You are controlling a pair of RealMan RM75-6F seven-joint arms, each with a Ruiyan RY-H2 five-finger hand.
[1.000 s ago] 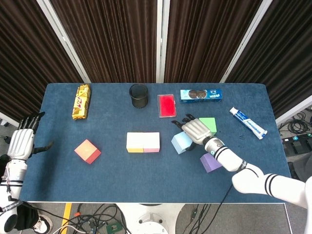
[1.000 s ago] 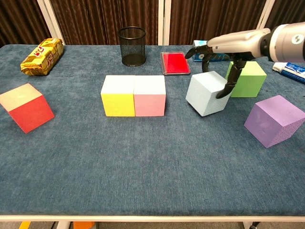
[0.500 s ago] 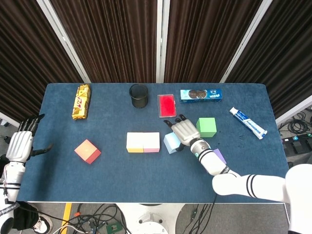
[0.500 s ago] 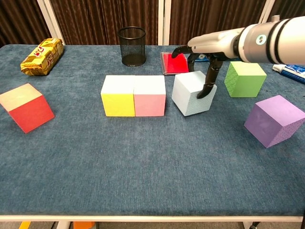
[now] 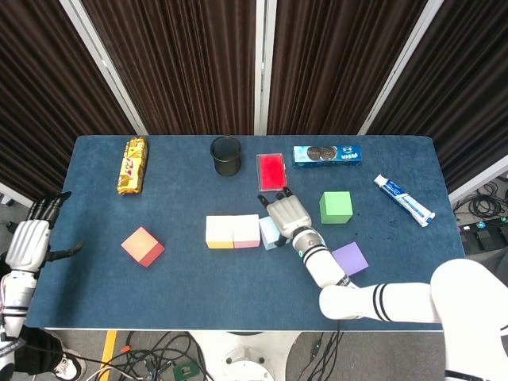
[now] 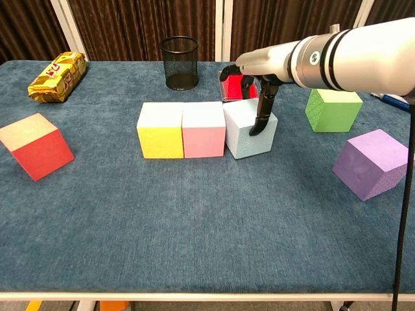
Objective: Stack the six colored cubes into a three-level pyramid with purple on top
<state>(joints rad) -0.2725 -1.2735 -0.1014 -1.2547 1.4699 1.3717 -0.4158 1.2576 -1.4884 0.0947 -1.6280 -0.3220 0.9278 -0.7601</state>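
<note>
Over the last second our right hand (image 6: pixel 254 97) has slid the pale blue foam cube (image 6: pixel 249 131) leftward until it touches the pink cube (image 6: pixel 203 131), which sits against the yellow cube (image 6: pixel 160 131). The fingers curl down over the blue cube's top and right face, pushing it. We judge the bottom row of three is now nearly complete, though the blue cube sits slightly skewed. Our left hand (image 5: pixel 30 240) hangs off the bench's (image 6: pixel 194 227) left edge, fingers apart, holding nothing. We count six cubes, one per colour: yellow, pink, blue, plus the red cube (image 6: pixel 37 147), green cube (image 6: pixel 334 109) and purple cube (image 6: pixel 373 162), each lying apart.
</note>
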